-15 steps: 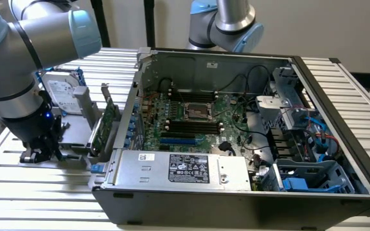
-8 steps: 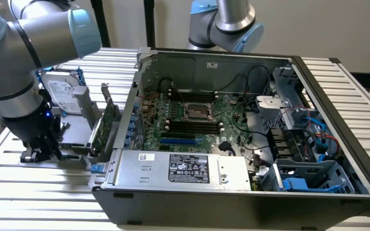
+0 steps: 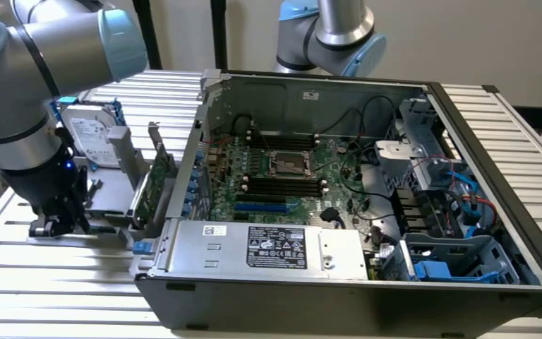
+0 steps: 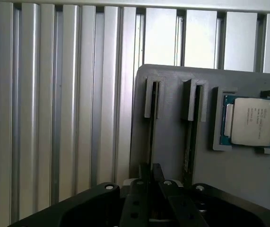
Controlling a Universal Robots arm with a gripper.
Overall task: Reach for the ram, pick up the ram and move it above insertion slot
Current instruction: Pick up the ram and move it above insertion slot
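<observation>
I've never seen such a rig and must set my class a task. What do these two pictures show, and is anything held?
The machine is a grey-and-blue robot arm ending in a black gripper. One picture comes from a camera off to the side, the other from a camera on the arm's wrist. On the ribbed aluminium table stands an open black computer case with long black memory slots inside. Beside it, a grey plastic holder carries a square silver processor chip and a long thin memory stick on edge. The gripper is down at that stick; whether it grips it cannot be told.
</observation>
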